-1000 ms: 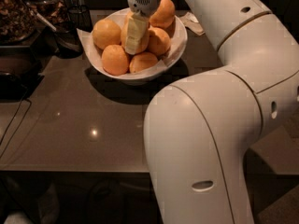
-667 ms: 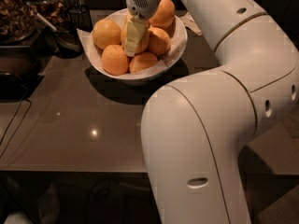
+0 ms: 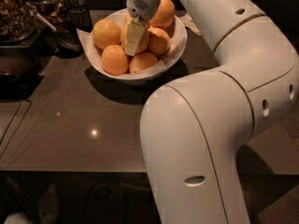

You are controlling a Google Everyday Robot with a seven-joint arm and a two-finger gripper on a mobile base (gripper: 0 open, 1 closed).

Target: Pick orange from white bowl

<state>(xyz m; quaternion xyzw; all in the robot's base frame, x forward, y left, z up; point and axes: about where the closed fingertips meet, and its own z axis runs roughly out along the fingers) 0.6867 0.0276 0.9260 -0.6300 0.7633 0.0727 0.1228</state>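
Note:
The white bowl (image 3: 175, 48) stands at the back of the dark table and holds a pile of several orange fruits. My gripper (image 3: 134, 37) comes down from the top edge into the middle of the pile. It sits against the orange (image 3: 145, 40) at the centre, which it partly hides. A paler fruit (image 3: 106, 32) lies at the pile's left, a deeper-orange one (image 3: 163, 12) at the top right, and two more (image 3: 114, 59) along the front.
My large white arm (image 3: 224, 101) fills the right half of the view and hides the table there. A small dark wire cup (image 3: 79, 17) and dark containers (image 3: 18, 17) stand at the back left. A cable (image 3: 14, 120) runs along the table's left side (image 3: 70, 125).
The gripper stays at the same spot in the pile. The arm's elbow has shifted slightly left. The fruits and bowl have not moved.

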